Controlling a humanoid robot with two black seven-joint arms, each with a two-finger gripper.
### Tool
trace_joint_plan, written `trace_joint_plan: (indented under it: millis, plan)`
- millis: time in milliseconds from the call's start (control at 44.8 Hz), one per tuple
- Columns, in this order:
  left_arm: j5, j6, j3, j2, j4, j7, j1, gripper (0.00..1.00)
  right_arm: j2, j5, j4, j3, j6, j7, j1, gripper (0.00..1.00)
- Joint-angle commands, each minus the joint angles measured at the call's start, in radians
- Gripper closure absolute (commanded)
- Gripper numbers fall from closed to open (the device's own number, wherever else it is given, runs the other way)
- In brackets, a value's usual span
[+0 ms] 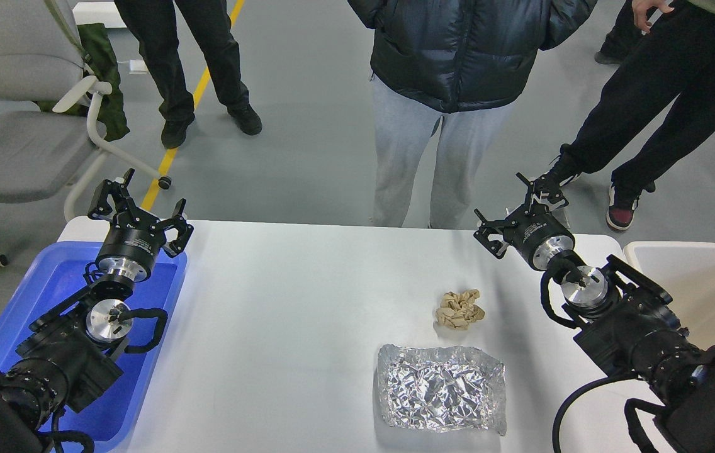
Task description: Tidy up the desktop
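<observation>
Two items on the desktop [282, 314]: a beige wad [459, 309] and foil [440, 396], both between my grippers, nearer the right one. Left gripper [137, 211] spread wide, empty, over the tray [55, 283]. Right gripper [515, 211] spread too, empty, above the desktop's far edge.

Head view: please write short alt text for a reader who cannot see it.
A white desktop holds a crumpled beige paper ball and a silver foil bag. The left tool is open above a blue tray, the right tool open near an off-white bin.
</observation>
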Motion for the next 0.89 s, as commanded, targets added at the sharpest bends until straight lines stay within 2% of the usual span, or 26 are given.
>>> trace_joint_plan:
  millis: [0,379,669,781,870]
  plan:
    - [-0.001,0.0,0.0,0.0,0.0,-0.002,0.0,0.0,0.001,-0.002,0.0,0.0,0.002,0.0,-0.003,0.0]
    - [-0.001,0.0,0.0,0.0,0.0,-0.003,0.0,0.0,-0.018,-0.003,0.014,-0.077,0.046,0.0,-0.005,0.0]
    - [-0.001,0.0,0.0,0.0,0.0,-0.003,0.0,0.0,-0.154,-0.069,0.132,-0.245,0.061,0.005,0.012,0.0]
    - [-0.001,0.002,0.0,0.0,0.0,-0.003,0.0,0.0,-0.286,-0.184,0.293,-0.258,0.077,0.005,0.011,0.0]
    - [-0.001,0.0,0.0,0.001,0.0,-0.003,0.0,0.0,-0.484,-0.343,0.572,-0.259,0.075,0.006,-0.008,0.0]
